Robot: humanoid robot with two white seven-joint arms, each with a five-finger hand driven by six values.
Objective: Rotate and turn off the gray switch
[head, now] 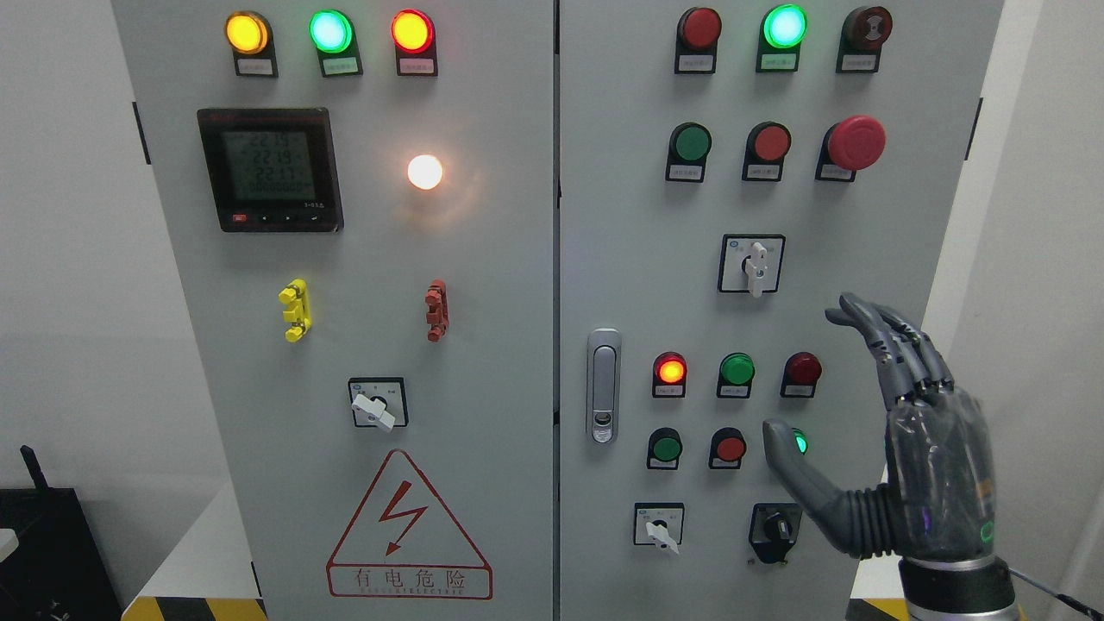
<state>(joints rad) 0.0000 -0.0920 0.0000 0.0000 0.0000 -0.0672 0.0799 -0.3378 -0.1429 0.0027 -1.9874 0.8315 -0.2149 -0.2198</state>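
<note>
I am driving the robot from far away, and I see a big gray cabinet (517, 345) with two doors full of lights and buttons. My right hand (906, 466) is up in front of the right door, near its right edge and low down. Its fingers (897, 345) are close together and point up, and the thumb (793, 470) sticks out to the left. It holds nothing. I cannot see my left hand at all.

Which switch is the gray one? I think it is the pale turn switch (755, 267) in the middle of the right door, just above and to the left of my fingertips. Its handle stands straight up and down. There are two more pale turn switches, one low on the right door (661, 530) and one low on the left door (376, 409), and both of those sit tilted. I cannot be sure which one the task means.

To do this well, I would lift the hand up and a little left, slowly. The thumb should go on one side of the handle and the fingers on the other. Then I pinch softly and twist the wrist. I must not bump the big red button (854, 142) above, or the small buttons below.
</note>
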